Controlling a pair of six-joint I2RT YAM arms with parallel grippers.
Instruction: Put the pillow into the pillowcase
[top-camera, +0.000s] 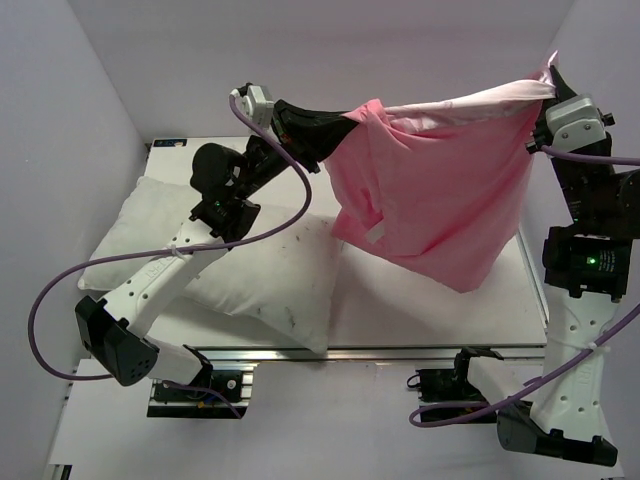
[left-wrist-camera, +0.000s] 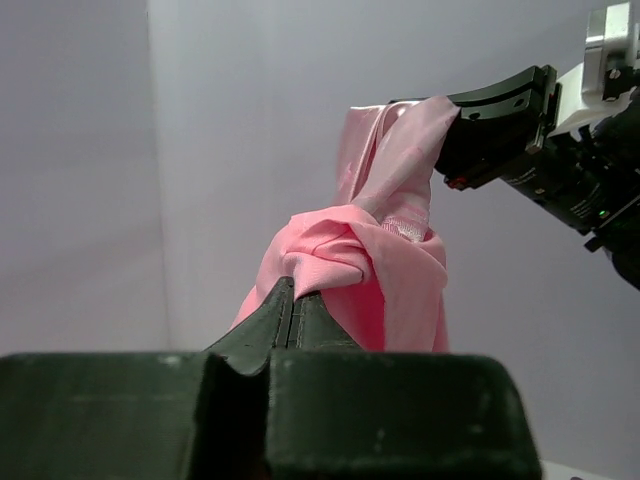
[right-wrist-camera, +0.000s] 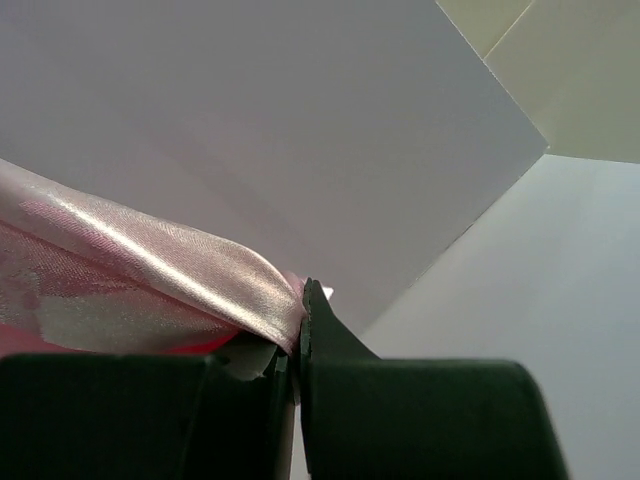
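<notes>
Pillowcase (top-camera: 430, 200) limp, slippery satin; both jaws clamped on its top edge; pillow (top-camera: 270, 285) soft, probably grab corner.

Right pincer (right-wrist-camera: 298, 335): jaws clamped together on a fold of the pillowcase (right-wrist-camera: 160, 265). Glossy pink satin, bunched at the fingertips, with the sheet running taut off frame left. White wall (right-wrist-camera: 300, 120) behind, corner seam visible top right.
</notes>
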